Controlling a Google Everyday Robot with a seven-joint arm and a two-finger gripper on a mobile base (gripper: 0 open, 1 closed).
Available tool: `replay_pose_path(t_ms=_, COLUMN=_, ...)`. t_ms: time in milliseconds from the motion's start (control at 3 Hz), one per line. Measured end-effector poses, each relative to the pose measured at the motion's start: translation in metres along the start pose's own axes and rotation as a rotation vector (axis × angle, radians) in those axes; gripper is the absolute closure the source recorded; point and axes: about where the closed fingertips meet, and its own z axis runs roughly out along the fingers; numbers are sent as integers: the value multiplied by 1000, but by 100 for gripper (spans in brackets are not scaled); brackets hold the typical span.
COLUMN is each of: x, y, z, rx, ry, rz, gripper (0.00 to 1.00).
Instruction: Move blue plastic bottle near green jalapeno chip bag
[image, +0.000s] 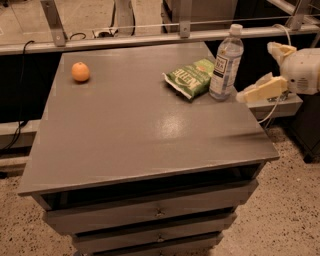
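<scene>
The blue plastic bottle (226, 62) stands upright on the grey table (140, 130) near its right back edge. It is clear, with a white cap and a white label. The green jalapeno chip bag (191, 77) lies flat just to the left of the bottle, almost touching its base. My gripper (256, 72) is to the right of the bottle, over the table's right edge. It is open and empty, with a small gap between its cream fingers (261, 90) and the bottle.
An orange (80, 71) sits at the table's back left. A metal rail (150, 37) runs behind the table. The table has drawers (155, 212) below its front edge. A cable (272, 107) hangs by the arm at the right.
</scene>
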Motion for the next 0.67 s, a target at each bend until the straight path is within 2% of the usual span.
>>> replay_pose_path(t_ms=333, x=-13, y=7, z=-41, rx=-43, ry=1, rz=-41, gripper=0)
replay_pose_path(t_ms=667, x=-17, y=19, z=-48, rx=-96, ry=2, rz=-52, gripper=0)
